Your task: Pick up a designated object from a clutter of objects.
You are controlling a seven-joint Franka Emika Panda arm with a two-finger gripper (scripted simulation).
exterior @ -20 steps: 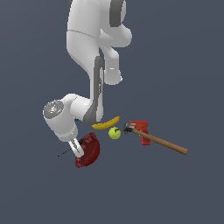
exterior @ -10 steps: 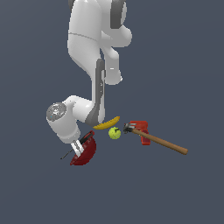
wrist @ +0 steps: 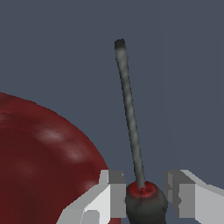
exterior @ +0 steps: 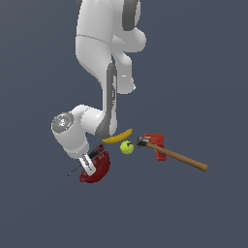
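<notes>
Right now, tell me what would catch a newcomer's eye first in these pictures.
The big white robot arm bends low over the dark red round bowl toward the exterior view's left. In the wrist view, the end effector straddles the black-and-red handle of the slim screwdriver. The long wooden-handled hammer stretches toward the exterior view's right.

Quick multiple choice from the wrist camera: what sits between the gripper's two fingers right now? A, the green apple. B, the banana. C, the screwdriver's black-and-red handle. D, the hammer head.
C: in the wrist view the screwdriver has its black-and-red handle between the two light fingers of the gripper, its thin shaft pointing away, with the dark red bowl beside it.
</notes>
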